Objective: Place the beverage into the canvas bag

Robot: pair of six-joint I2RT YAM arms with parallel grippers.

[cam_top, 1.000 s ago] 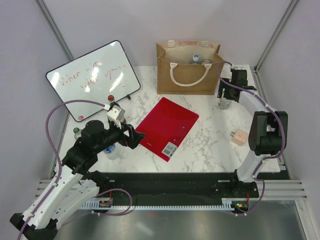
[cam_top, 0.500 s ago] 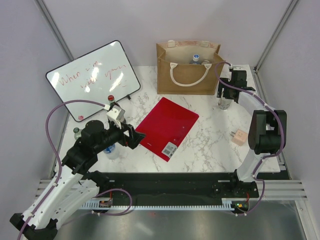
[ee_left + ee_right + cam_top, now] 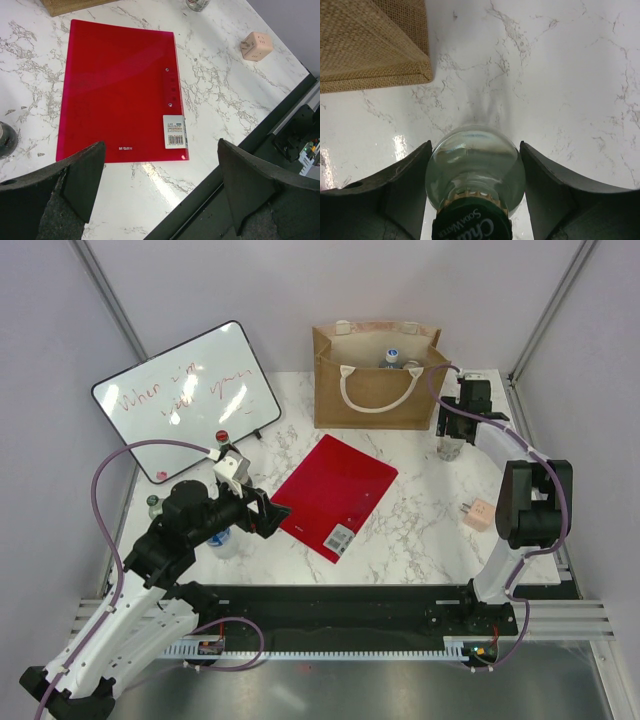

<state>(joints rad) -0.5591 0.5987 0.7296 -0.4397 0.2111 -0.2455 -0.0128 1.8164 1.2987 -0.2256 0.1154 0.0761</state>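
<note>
Right arm closes on its target: within the last second the right gripper has drawn its jaws in. Both fingers now press against the sides of the clear glass soda water bottle, just below its dark green cap. A second ago the jaws stood noticeably wider. From overhead, the right wrist has slid a little to the left in the same span. It now sits more squarely above the bottle, hiding about as much of the glass as before. Whether the bottle itself has shifted on the marble cannot be told from either view.
</note>
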